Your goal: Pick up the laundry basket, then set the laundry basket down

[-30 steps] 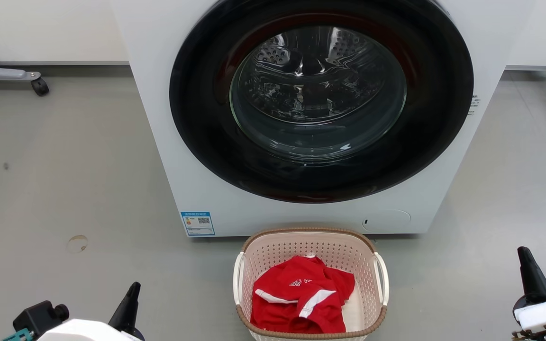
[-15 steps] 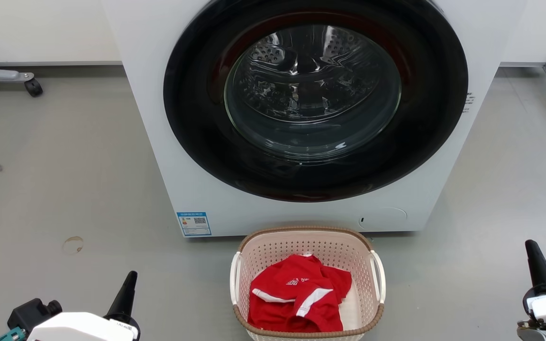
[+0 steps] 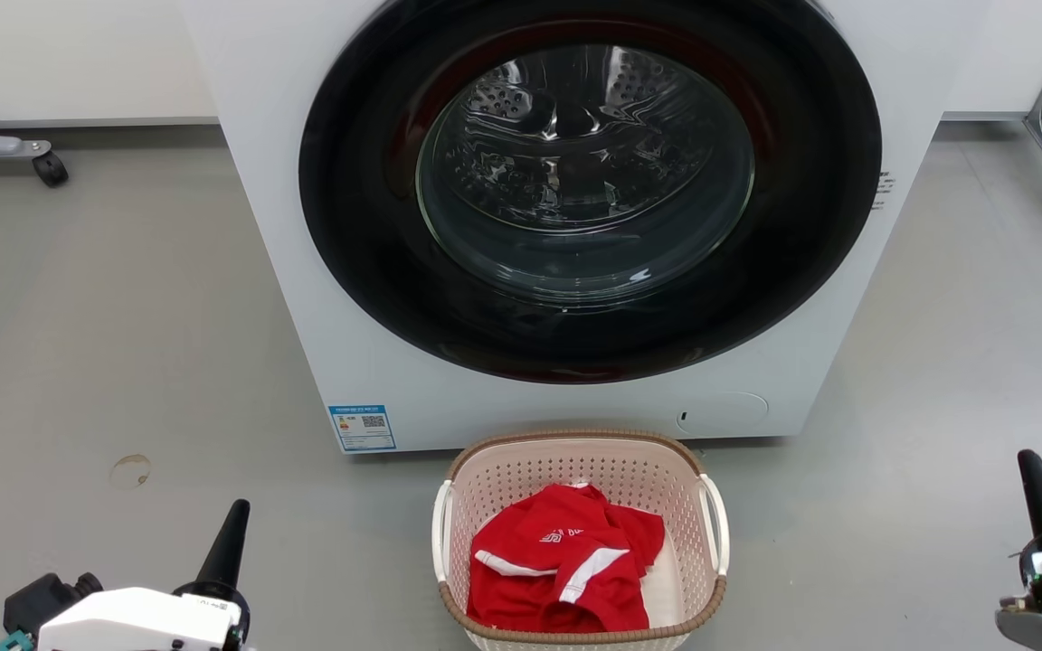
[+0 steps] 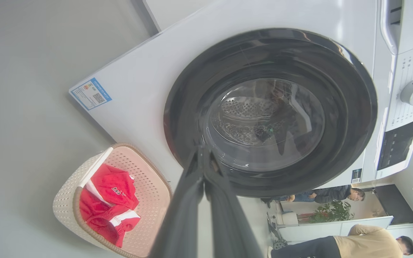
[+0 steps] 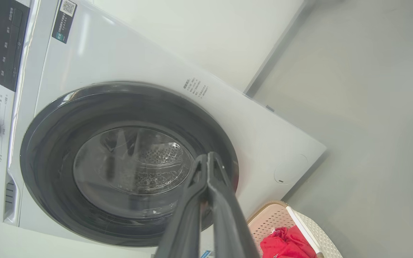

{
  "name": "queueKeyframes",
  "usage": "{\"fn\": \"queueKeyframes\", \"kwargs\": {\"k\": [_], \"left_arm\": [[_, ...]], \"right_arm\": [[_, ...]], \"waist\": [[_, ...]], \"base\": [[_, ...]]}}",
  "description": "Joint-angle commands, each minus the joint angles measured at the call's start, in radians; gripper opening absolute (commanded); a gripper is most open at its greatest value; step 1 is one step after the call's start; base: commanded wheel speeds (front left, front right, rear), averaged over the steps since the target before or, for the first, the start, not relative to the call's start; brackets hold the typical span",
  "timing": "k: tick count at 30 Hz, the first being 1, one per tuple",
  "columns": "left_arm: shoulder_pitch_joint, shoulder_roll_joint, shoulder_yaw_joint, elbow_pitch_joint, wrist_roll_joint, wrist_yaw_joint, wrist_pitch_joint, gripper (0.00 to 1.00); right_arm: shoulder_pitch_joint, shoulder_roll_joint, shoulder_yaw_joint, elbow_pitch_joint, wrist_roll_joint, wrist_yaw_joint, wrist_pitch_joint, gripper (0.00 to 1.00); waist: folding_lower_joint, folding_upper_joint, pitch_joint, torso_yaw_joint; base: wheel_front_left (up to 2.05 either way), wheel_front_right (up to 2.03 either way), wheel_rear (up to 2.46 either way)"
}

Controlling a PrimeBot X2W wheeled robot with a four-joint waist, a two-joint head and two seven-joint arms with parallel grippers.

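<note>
Whole head view has slid leftward over the last second, so the camera moved; the laundry basket (image 3: 566,470) keeps its place against the washing machine (image 3: 304,271), while the right gripper (image 3: 1030,463) has drifted toward the frame's right edge, against that slide. Basket stands on the grey floor (image 3: 123,316) just in front of the washer, below its dark round door (image 3: 589,181). Its wall below the near rim is cut off by the bottom edge. Both white loop handles (image 3: 441,533) are free. A crumpled red shirt (image 3: 566,565) with white stripes lies inside; the logo is too small to read. Left gripper (image 3: 235,511) is low left, well apart from the basket. Both gripper bodies are cropped, and the head view gives one dark finger each, the second hidden. Left wrist view: fingertips (image 4: 206,168) pressed together on nothing. Right wrist view: same, tips (image 5: 213,172) meeting, nothing between. The basket is cropped at the bottom there (image 5: 271,218). Blue label (image 3: 362,427) on the washer's lower corner is illegible. Two people (image 4: 371,243) show at the left wrist view's lower right, partly cut off.
</note>
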Motion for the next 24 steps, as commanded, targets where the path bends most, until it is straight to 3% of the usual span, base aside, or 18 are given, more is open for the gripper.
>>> {"fn": "queueKeyframes", "kwargs": {"k": [1, 24], "left_arm": [[-0.059, 0.003, 0.050, -0.012, -0.020, -0.020, 0.002, 0.00], [-0.089, -0.125, 0.214, 0.073, -0.136, -0.136, 0.052, 0.00]], "right_arm": [[-0.060, -0.023, 0.000, -0.029, 0.027, -0.002, 0.013, 0.00], [-0.090, -0.012, -0.056, -0.031, 0.234, -0.002, 0.081, 0.00]], "waist": [[-0.0001, -0.0001, 0.000, -0.001], [0.0000, -0.0001, 0.007, -0.023]], "base": [[0.00, 0.00, 0.00], [0.00, 0.00, 0.00]]}}
